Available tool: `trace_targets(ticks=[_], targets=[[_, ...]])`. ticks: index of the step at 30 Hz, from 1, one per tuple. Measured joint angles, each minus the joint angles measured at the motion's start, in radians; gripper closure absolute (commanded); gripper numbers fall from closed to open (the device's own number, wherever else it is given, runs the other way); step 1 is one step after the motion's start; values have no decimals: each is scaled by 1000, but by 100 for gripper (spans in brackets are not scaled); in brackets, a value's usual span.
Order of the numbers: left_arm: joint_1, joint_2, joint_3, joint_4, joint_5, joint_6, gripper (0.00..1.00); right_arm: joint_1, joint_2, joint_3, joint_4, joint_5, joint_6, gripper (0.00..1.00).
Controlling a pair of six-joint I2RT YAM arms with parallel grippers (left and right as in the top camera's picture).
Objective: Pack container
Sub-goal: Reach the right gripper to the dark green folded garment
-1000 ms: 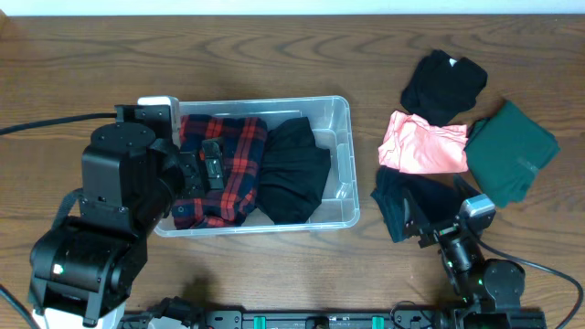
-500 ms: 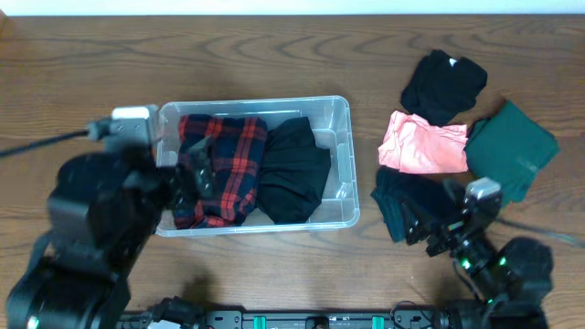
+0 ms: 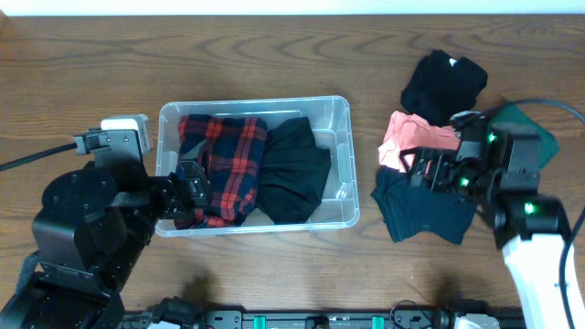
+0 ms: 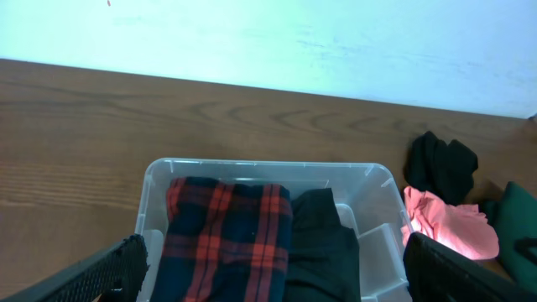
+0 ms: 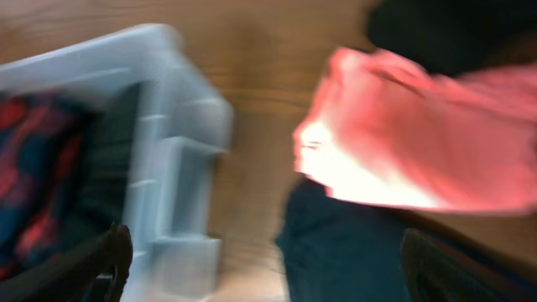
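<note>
The clear plastic container (image 3: 343, 164) stands left of centre and holds a folded red-and-navy plaid garment (image 3: 219, 155) and a black garment (image 3: 294, 169). It also shows in the left wrist view (image 4: 379, 243) and, blurred, in the right wrist view (image 5: 180, 159). My left gripper (image 3: 187, 187) is open and empty, over the container's left end above the plaid garment (image 4: 226, 235). My right gripper (image 3: 430, 174) is open and empty, above the dark navy garment (image 3: 416, 206) and the pink garment (image 3: 416, 146), to the right of the container.
A black garment (image 3: 445, 82) lies at the back right and a dark green garment (image 3: 526, 137) at the far right. The pink garment (image 5: 403, 143) and the dark navy one (image 5: 352, 252) fill most of the right half of the right wrist view. The table is brown wood.
My left arm has barely moved, still over the container's left end. My right arm has turned and shifted a little toward the back over the navy and pink garments.
</note>
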Motion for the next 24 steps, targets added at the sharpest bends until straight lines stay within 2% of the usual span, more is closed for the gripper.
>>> trace_targets(ticks=[4, 10, 14, 19, 24], targets=[[0, 0, 0, 0, 0, 0, 2, -176, 101, 24, 16, 17, 53, 1], [0, 0, 0, 0, 0, 0, 2, -512, 198, 45, 158, -61, 89, 1], [0, 0, 0, 0, 0, 0, 2, -651, 261, 47, 237, -102, 105, 1], [0, 0, 0, 0, 0, 0, 2, -772, 372, 48, 306, -125, 114, 1], [0, 0, 0, 0, 0, 0, 2, -820, 514, 48, 387, -130, 115, 1]])
